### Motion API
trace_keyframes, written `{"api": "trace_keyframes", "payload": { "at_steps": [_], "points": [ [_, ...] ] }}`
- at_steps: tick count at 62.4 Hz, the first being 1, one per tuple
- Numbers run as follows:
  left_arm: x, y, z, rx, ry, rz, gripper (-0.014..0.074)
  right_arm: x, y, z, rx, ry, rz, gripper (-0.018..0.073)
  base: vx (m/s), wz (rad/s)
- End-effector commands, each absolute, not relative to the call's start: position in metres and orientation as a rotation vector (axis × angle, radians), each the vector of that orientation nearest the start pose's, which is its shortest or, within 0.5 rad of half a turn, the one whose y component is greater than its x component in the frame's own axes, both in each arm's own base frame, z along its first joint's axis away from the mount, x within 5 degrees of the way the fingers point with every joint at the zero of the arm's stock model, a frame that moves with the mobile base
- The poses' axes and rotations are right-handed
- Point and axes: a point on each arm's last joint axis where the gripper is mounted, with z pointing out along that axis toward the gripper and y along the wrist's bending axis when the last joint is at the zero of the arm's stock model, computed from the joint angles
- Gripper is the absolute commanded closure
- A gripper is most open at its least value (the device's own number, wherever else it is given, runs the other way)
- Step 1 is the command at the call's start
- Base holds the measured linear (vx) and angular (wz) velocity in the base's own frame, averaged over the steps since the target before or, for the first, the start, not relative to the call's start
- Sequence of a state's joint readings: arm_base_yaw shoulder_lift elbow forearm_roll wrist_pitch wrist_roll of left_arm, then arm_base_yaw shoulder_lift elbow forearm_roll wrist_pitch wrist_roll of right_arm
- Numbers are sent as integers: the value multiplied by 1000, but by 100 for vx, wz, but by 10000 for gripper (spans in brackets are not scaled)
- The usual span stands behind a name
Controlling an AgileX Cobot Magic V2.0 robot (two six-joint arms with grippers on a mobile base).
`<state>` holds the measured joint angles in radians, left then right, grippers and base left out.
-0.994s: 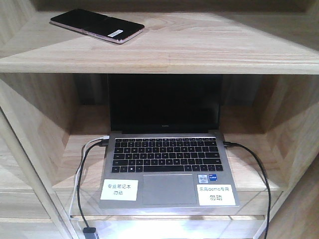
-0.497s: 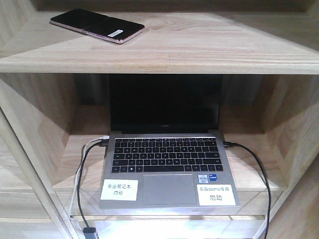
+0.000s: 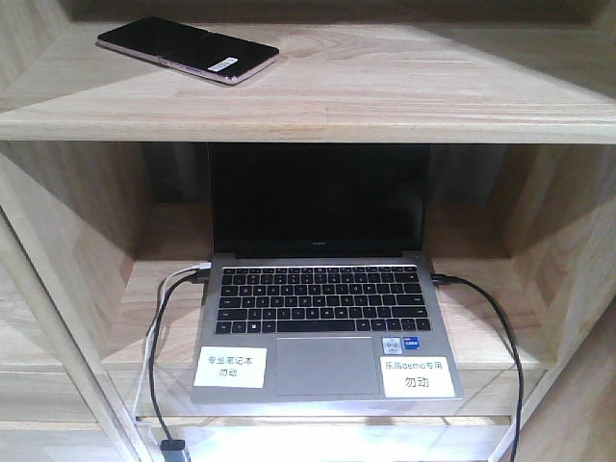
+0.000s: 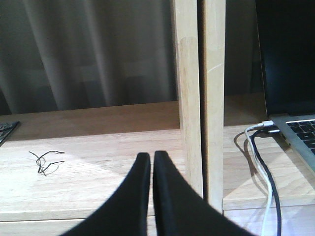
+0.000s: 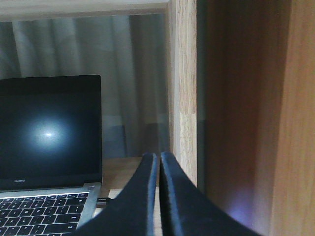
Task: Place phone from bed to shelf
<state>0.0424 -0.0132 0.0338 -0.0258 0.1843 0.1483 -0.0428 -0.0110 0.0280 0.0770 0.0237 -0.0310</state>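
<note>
The glossy black phone [image 3: 188, 48] lies flat on the upper board of the light wood shelf [image 3: 385, 96], at its left end, with a small white sticker near its right end. No gripper touches it. In the left wrist view my left gripper [image 4: 151, 156] is shut with nothing held, over a lower shelf board [image 4: 98, 162] left of a wooden upright [image 4: 189, 98]. My right gripper [image 5: 159, 156] is shut and holds nothing, beside another upright [image 5: 183, 88]. The bed is out of view.
An open grey laptop [image 3: 322, 327] with a black keyboard fills the compartment under the phone, with cables [image 3: 159, 318] plugged into both sides. A small tangle of black wire [image 4: 45, 161] lies on the left board. Curtains [image 4: 88, 49] hang behind the shelf.
</note>
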Motion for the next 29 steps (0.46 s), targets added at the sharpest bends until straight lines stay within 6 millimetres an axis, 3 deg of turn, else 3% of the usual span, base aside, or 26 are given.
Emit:
{"api": "trace_keyframes", "payload": {
  "at_steps": [1, 29],
  "points": [
    [55, 2, 200, 58, 1581, 112, 595, 55, -3, 209, 58, 1434, -22, 565, 0, 0],
    [55, 2, 200, 58, 1581, 112, 595, 55, -3, 209, 58, 1433, -22, 565, 0, 0]
  ]
}}
